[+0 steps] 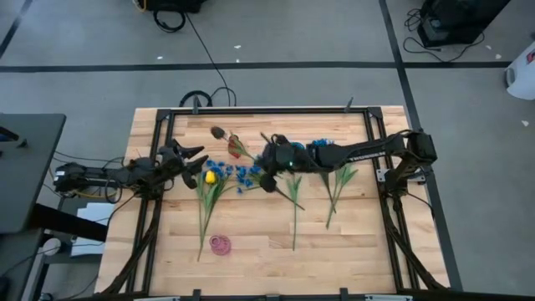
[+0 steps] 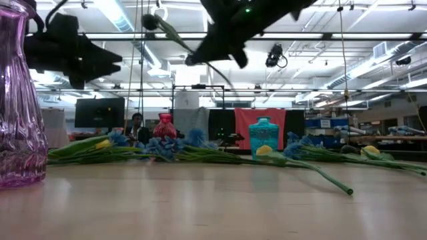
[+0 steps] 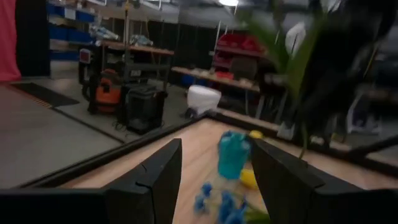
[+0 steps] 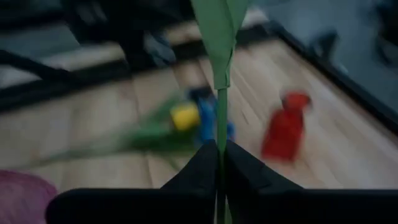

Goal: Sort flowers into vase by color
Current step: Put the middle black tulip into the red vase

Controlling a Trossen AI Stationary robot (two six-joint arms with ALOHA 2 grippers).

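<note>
My right gripper (image 1: 268, 177) hovers over the table's middle, shut on a dark tulip. Its near-black head (image 1: 219, 132) points toward the far left. In the low view the head (image 2: 152, 21) is high above the table. My left gripper (image 1: 191, 159) is open, in the air at the left, close to the tulip's head. Yellow tulips (image 1: 210, 176) and blue blossoms (image 1: 238, 173) lie flat on the table, with their stems (image 1: 294, 221) running toward the near edge. More flowers (image 1: 338, 188) lie to the right. My right gripper pinches the dark tulip's thin green stem (image 4: 219, 158) between its two fingers, below a long leaf (image 4: 217, 31). The fingers lie across the stem. The flower is lifted clear of the table and slanted, head toward the far left and stem end (image 1: 297, 205) toward the near right.
A pink glass vase (image 1: 220, 243) stands near the table's near edge. A red vase (image 2: 165, 127) and a teal vase (image 2: 263, 137) stand toward the far side. A black frame (image 1: 251, 111) runs around the table. Bare wood lies at the near right.
</note>
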